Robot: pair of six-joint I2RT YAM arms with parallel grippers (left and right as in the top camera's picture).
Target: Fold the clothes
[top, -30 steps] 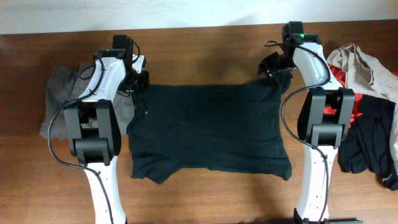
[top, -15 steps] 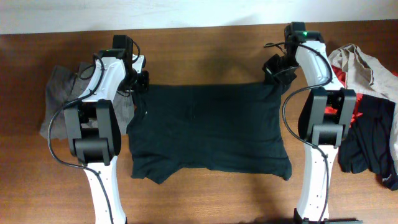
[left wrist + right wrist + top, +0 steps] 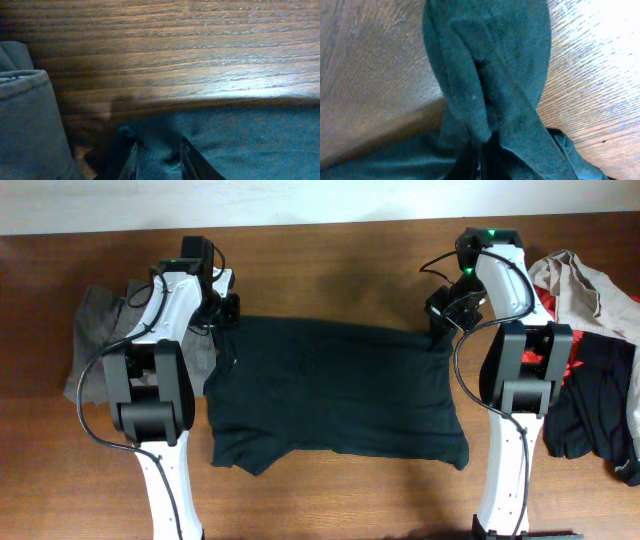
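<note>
Black fabric: a short-sleeved T-shirt (image 3: pixel 330 395) spread over the middle of the desk (image 3: pixel 330 260), between the two arm bases. Mostly flat, with shallow wrinkles. Near edge uneven, with a lobe of cloth jutting out at the garment's near left. Far edge drawn in a slightly sagging line from one pincer to the other. Far right corner gathered into a narrow bunch and raised off the wood; far left corner low, close to the desk.

Grey trousers (image 3: pixel 92 340) crumpled at the left edge of the desk. Heap of beige, red and black pieces (image 3: pixel 590 370) at the right edge, beyond the right arm.

Left pincer (image 3: pixel 225 315) at the shirt's far left corner, part closed, its fingers apart on the dark cloth. Right pincer (image 3: pixel 440 315) clamped tight on the bunched far right corner, folds of the shirt rising from the grip in the wrist view, fingertips themselves mostly hidden by cloth.
</note>
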